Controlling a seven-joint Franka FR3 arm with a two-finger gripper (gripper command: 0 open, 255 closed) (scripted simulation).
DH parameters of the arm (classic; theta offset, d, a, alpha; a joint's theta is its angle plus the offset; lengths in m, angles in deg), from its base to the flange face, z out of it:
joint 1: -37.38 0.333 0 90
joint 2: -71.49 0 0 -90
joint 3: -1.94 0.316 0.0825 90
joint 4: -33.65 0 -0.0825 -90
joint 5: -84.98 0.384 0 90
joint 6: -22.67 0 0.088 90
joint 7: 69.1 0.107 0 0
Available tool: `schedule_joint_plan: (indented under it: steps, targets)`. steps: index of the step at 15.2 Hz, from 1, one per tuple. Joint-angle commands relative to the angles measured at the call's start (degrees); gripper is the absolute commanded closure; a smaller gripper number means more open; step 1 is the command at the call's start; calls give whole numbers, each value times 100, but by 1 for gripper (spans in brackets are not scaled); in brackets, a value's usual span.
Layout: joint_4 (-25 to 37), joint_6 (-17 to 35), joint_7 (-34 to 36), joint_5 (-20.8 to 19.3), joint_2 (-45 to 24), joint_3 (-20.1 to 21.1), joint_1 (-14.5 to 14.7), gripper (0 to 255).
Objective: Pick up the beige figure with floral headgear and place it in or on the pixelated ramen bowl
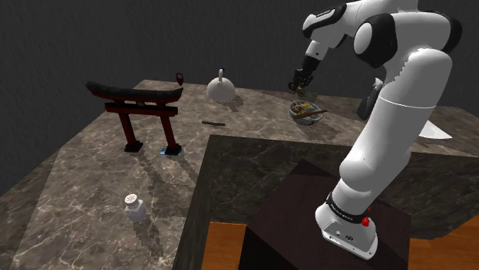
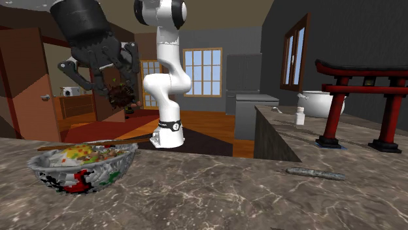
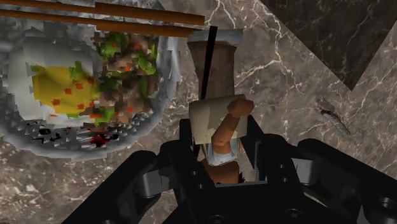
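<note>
Right at the hand, the gripper (image 3: 220, 145) is seen closed on the beige figure (image 3: 217, 118). Both black fingers are pressed against its sides roughly mid-body, so it's properly clasped and not just parked between them. From the second exterior view it's shown lifted clear of the marble counter (image 2: 216, 196), with what looks like the flowery end hanging below the fingertips.

Just past it, the pixelated ramen bowl (image 3: 172, 76) is found close below, with two brown chopsticks (image 3: 127, 25) laid across its rim. Whether the figure hangs over the food or only over the rim can't be told for sure.

Handling-wise, the figure is judged small, light and stiff, so no squashing is expected. The headgear looks knobbly and probably breakable though, so the plain body is reckoned the right place for it to be gripped. A low, gentle release seems called for, since the toppings and chopsticks make a lumpy landing and it could roll off.

Further out, a thin grey stick (image 3: 334, 118) is left lying on the counter, and beyond that a white shaker (image 1: 134, 207), a red torii gate (image 1: 142, 115) and a white pot (image 1: 221, 88) can be made out, well apart from the bowl
</note>
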Motion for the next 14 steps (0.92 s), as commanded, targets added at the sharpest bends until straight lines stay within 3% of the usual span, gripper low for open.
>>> schedule_joint_plan:
  steps: [1,6,14]
  targets:
    - [95,-137,-286,-22,-69,-132,-183,255]
    - [335,-406,-869,-40,-268,-386,-574,255]
    - [-105,122,-1067,74,-421,-357,-572,255]
